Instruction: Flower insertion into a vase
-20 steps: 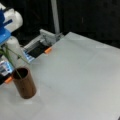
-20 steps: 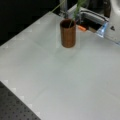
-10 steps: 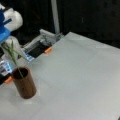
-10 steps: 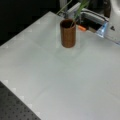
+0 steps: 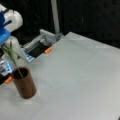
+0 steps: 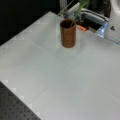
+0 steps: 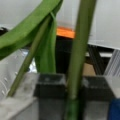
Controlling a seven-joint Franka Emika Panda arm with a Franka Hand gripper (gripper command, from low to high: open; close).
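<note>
The vase (image 5: 24,85) (image 6: 68,33), a dark brown cylinder, stands upright on the white table near a front view's left edge. A green flower stem (image 5: 15,63) (image 6: 74,15) leans out of its mouth, its lower end inside the cup. My gripper (image 5: 5,42) hangs above the vase with a blue part on top. In the wrist view my gripper (image 7: 72,96) is shut on the stem (image 7: 80,50), held between two dark fingers (image 7: 50,87). A long green leaf (image 7: 27,35) bends off to the left. The flower's head is out of view.
Behind the vase lies a metal rail frame (image 5: 41,41) (image 6: 93,17) with orange tabs (image 5: 48,50) (image 6: 82,28). The white arm base (image 5: 13,18) and a grey post (image 5: 55,15) stand at the back. The white table (image 5: 82,77) (image 6: 62,80) spreads wide; a black perforated board (image 6: 13,107) borders one corner.
</note>
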